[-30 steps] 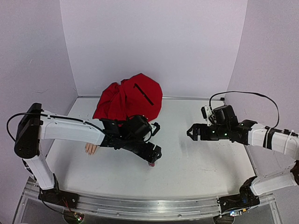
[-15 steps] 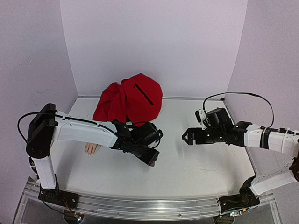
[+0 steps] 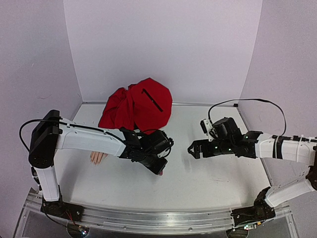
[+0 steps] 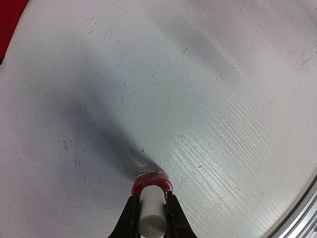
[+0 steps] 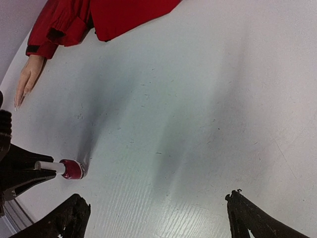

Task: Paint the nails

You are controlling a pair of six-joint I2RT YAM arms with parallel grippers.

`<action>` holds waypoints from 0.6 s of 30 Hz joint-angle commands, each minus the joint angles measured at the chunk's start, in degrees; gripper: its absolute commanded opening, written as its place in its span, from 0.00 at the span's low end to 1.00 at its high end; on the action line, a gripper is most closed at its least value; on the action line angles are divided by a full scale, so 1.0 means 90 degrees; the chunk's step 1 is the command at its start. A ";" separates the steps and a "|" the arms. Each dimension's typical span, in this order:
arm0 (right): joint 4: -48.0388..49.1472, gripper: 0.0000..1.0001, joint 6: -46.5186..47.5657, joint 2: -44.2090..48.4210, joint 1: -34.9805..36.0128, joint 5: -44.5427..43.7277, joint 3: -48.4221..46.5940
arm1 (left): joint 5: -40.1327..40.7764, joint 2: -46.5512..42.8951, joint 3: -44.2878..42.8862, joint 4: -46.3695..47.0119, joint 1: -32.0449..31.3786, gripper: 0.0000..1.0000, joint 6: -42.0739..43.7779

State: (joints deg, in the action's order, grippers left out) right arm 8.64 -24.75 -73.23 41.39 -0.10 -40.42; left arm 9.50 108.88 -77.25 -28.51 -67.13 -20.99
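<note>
Pretty clearly a robot lab test cell. Plain pale walls box in a scuffed white table, with two arms bolted to an aluminium rail along its edge.

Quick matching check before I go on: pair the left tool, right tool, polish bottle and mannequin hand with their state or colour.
1 left tool
2 right tool
3 polish bottle
4 mannequin hand

A beige, poking from a red sleeve
B open, holding nothing
C pink-red with a white cap
D shut on the bottle's cap

Pairs: 1-D, 2-B, 3-C, 4-A
</note>
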 commanded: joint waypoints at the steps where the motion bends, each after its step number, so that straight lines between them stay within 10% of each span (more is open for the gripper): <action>1: 0.0401 0.98 0.0367 0.0013 0.0157 0.0251 -0.0180 | 0.0225 -0.0554 -0.0199 -0.0152 0.0008 0.00 0.0069; 18: 0.3857 0.77 0.2056 -0.1323 0.1342 0.2079 0.0023 | -0.0800 -0.2130 -0.0406 -0.1079 0.0881 0.00 -0.1581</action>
State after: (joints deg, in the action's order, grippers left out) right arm 32.88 -10.00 -83.31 52.90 14.46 -38.76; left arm 4.62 92.73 -78.52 -36.42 -59.70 -31.42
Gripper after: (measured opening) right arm 0.775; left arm 0.132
